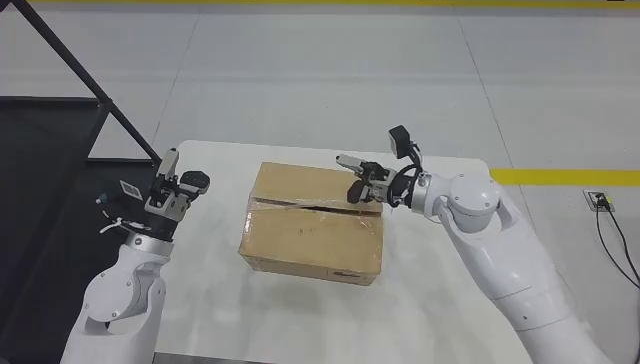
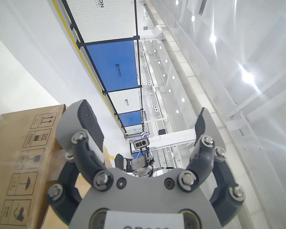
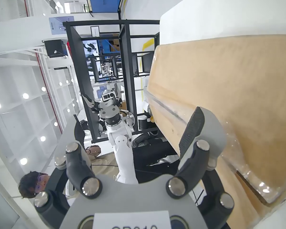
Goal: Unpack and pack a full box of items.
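Observation:
A closed brown cardboard box point(image 1: 312, 226) with a clear-taped top seam point(image 1: 315, 204) sits in the middle of the white table point(image 1: 450, 294). My right gripper point(image 1: 353, 177) hovers open over the box's far right top corner. In the right wrist view, one finger point(image 3: 193, 129) is close above the box top point(image 3: 217, 84), beside the taped seam point(image 3: 166, 110). My left gripper point(image 1: 183, 184) is held open above the table's left side, apart from the box. The left wrist view has it point(image 2: 145, 125) with nothing between its fingers and the box's printed side point(image 2: 21, 158) beside it.
A black metal frame point(image 1: 70, 74) and a dark panel point(image 1: 40, 194) stand off the table's left side. Bare tabletop lies in front of the box and to its right. A yellow floor line point(image 1: 565, 177) runs off to the right beyond the table.

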Available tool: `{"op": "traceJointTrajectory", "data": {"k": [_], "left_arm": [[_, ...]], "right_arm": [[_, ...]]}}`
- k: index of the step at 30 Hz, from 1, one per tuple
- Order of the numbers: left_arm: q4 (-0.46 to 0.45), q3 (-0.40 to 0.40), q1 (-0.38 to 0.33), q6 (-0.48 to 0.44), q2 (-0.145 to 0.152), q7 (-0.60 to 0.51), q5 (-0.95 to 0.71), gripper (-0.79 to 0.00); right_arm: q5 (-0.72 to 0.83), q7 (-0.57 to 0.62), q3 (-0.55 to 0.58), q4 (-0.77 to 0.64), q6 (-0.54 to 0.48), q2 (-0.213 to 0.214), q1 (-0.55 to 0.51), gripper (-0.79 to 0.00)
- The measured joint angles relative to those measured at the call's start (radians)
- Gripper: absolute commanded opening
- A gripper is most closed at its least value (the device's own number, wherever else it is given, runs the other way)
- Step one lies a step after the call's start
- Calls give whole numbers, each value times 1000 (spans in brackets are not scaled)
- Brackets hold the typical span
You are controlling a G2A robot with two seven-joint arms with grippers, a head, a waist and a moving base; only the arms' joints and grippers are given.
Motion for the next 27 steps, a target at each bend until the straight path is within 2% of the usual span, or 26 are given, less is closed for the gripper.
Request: {"op": "traceJointTrajectory", "data": {"k": [8,16,21,27], "left_arm": [[35,8,-24,-4,-1,-13,-11,0],[48,14,-33,-3,-1,-21,-8,0],[51,20,-34,-1,-1,-20,0,0],[58,31,-37,4,-2,-18,6,0]], "right_arm": [[-23,38,-11,-23,-22,3,-15,0],[-53,55,-22,-22,29,6,-19,0],[-52,52,-32,-6,46,2,-7,0],[-17,21,-33,2,16,-6,-7,0]]}}
